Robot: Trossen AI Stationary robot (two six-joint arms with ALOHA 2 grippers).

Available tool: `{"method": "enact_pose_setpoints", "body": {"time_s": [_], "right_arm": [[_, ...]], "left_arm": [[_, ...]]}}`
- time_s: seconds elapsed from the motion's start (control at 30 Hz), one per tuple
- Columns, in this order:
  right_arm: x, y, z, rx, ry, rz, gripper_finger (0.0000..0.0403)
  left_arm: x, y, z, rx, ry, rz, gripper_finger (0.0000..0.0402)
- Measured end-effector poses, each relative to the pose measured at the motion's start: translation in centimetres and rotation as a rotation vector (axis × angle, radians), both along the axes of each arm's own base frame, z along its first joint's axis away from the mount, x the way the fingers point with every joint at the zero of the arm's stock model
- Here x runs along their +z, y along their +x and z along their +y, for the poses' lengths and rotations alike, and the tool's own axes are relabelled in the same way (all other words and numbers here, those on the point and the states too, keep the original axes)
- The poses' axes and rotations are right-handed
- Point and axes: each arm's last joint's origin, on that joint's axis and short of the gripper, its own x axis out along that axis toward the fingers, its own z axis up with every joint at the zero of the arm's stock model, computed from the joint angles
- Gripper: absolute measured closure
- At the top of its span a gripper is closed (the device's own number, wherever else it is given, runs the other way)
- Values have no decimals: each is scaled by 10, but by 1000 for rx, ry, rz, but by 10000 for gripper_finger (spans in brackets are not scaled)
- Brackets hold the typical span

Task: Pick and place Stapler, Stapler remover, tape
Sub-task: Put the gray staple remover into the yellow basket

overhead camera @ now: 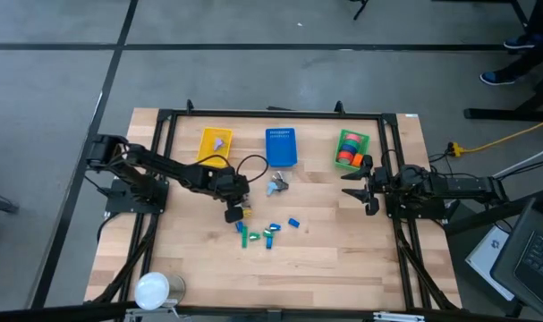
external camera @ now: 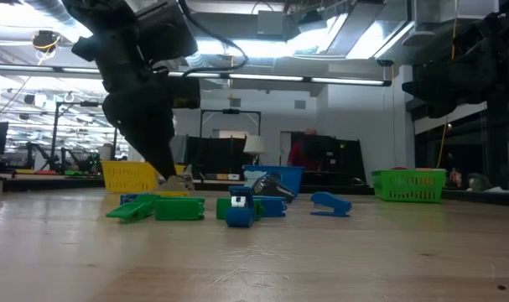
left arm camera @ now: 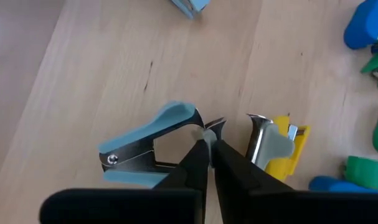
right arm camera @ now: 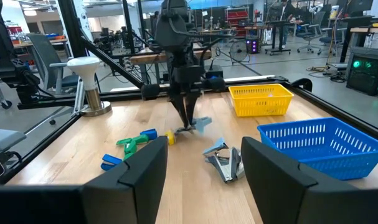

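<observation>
High view: left end effector (overhead camera: 234, 211) is down at center frame, clenched on the jaw of a light-blue remover (left arm camera: 152, 142) so it can lift it, probably toward the yellow basket (overhead camera: 215, 143) upper left. Tape (overhead camera: 349, 150) sits in the green basket (overhead camera: 364, 140), upper right. Right end effector (overhead camera: 359, 186) waits just below it, released.
</observation>
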Motion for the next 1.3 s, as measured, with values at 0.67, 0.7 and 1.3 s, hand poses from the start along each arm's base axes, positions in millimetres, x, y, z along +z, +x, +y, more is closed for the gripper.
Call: {"method": "enact_pose_setpoints", "body": {"time_s": [0.67, 0.7, 1.3], "right_arm": [[0, 0, 0, 0, 0, 0, 192], [0, 0, 0, 0, 0, 0, 192], [0, 0, 0, 0, 0, 0, 192]], "left_arm": [[17, -6, 0, -66, 6, -59, 397], [15, -5, 0, -64, 9, -48, 397], [12, -4, 16, 38, 20, -34, 285]]}}
